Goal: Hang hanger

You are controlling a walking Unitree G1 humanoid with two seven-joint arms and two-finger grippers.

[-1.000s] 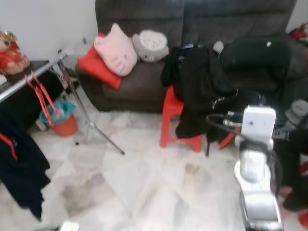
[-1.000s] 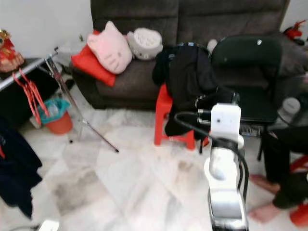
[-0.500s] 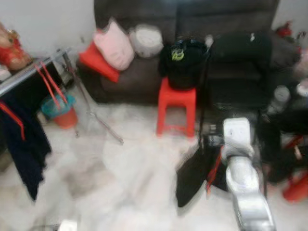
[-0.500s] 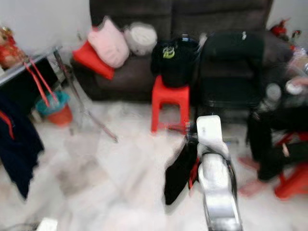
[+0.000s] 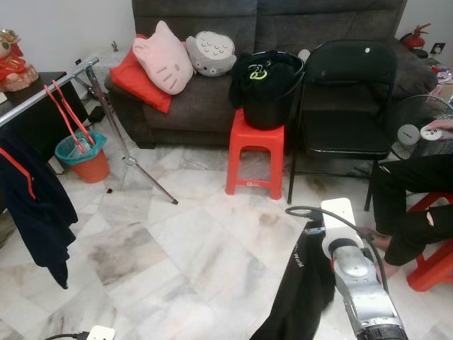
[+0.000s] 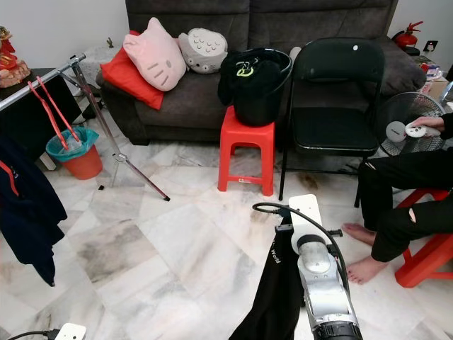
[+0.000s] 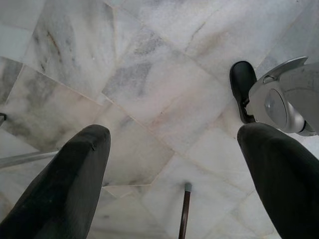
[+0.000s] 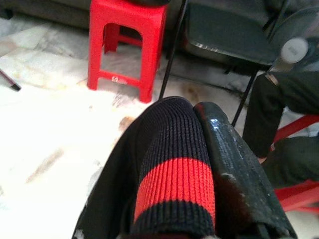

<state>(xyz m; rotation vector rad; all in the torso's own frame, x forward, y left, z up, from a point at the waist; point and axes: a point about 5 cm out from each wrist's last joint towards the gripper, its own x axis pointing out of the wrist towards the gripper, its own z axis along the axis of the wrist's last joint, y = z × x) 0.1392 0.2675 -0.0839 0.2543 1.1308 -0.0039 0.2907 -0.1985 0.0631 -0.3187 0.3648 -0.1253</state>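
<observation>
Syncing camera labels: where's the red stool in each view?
Left eye: red stool centre, under black bucket.
Right eye: centre, same.
Right wrist: far end, past the garment in right claw.
Left wrist: floor tiles, open left claw.
Shared landmark: black folding chair.

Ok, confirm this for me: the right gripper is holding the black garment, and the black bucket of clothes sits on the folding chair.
Not quite. The right gripper does hold the black garment, but the black bucket sits on the red stool, not the folding chair beside it, as the right eye view shows.
</observation>
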